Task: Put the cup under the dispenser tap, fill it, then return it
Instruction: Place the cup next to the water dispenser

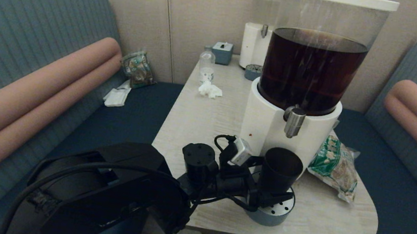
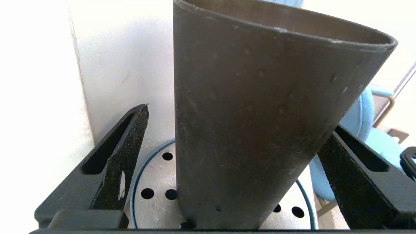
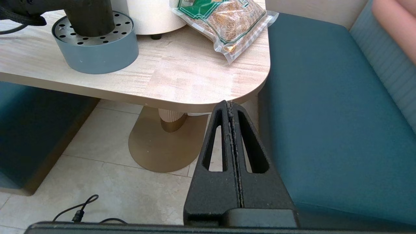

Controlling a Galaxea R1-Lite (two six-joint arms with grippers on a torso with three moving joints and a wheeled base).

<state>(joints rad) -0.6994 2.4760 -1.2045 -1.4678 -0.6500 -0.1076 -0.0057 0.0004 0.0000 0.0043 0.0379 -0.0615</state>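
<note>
1. The left gripper (image 1: pixel 270 182) stands wide open, its fingers (image 2: pixel 128 152) flanking the cup (image 1: pixel 280 169) without pinching it.
2. The cup sits between those jaws on the perforated drip tray (image 1: pixel 278 213), the dispenser tap (image 1: pixel 294 121) above it.
3. Close evenly, low on the taper, so it stays upright.
4. The right gripper (image 3: pixel 231 130), pressed shut, hangs parked below the table (image 3: pixel 182 78) edge.

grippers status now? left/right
Left gripper: open, fingers either side of the cup, one clearly apart from it.
Right gripper: shut, empty.
</note>
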